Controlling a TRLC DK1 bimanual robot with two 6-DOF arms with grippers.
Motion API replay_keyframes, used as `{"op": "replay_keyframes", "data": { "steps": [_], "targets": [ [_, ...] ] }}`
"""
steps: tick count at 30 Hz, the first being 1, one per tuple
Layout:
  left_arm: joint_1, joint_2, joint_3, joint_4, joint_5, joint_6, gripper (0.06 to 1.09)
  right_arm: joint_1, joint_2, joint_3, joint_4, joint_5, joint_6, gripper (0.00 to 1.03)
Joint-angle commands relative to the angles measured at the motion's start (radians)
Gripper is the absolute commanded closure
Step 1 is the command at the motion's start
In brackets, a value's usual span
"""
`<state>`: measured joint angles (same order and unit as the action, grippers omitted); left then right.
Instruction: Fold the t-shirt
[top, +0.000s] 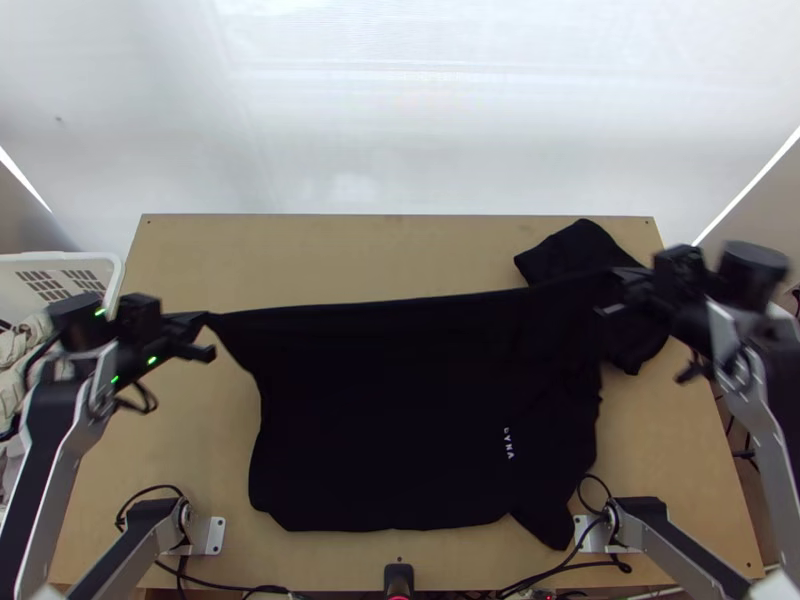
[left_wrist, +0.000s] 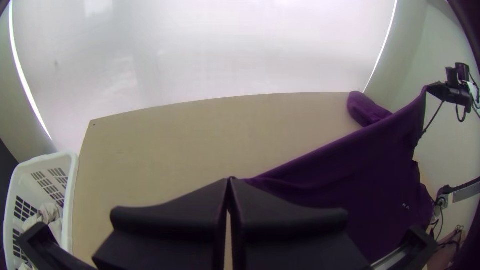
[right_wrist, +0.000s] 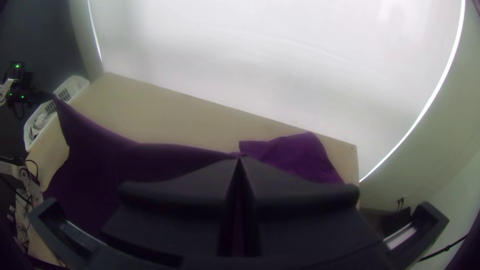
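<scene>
Left gripper (top: 208, 318): fingers together, clamped on one end of the t-shirt's (top: 400, 430) far edge.
Right gripper (top: 614, 276): fingers together, clamped farther along that edge.
T-shirt: dark, drawn taut between both, over the table (top: 330, 255).

In the right wrist view, we see the right gripper (top: 618, 272) with its black fingers (right_wrist: 175, 197) together on an edge of the purple t-shirt (right_wrist: 100, 165). We follow that edge across the wooden table (right_wrist: 175, 117) to the left gripper (top: 205, 317), which holds a raised corner near a white basket (right_wrist: 76, 80) with pale cloth (right_wrist: 41, 120) inside. Another part of the t-shirt lies loosely beyond the right gripper's fingertips, and behind the table we see a white screen (right_wrist: 275, 55)
</scene>
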<state>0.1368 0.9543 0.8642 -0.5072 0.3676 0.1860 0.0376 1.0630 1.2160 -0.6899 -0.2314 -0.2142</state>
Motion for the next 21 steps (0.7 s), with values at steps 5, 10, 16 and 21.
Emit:
{"op": "replay_keyframes", "data": {
  "steps": [5, 10, 16, 21],
  "targets": [
    [-0.048, 0.5, 0.127, 0.279, -0.061, -0.019, 1.05, -0.001, 0.416, 0.056, 0.228, 0.001, -0.025, 1.0],
    [-0.037, 0.706, 0.302, 0.28, -0.061, -0.025, 1.05, 0.01, 0.578, 0.198, 0.231, 0.001, -0.017, 1.0],
    [0.007, 0.897, 0.515, 0.271, -0.07, -0.051, 1.05, 0.031, 0.723, 0.37, 0.23, 0.001, -0.001, 1.0],
    [0.017, 1.0, 0.638, 0.257, -0.081, -0.049, 1.05, 0.05, 0.821, 0.504, 0.201, 0.001, 0.004, 1.0]
  ]
}}
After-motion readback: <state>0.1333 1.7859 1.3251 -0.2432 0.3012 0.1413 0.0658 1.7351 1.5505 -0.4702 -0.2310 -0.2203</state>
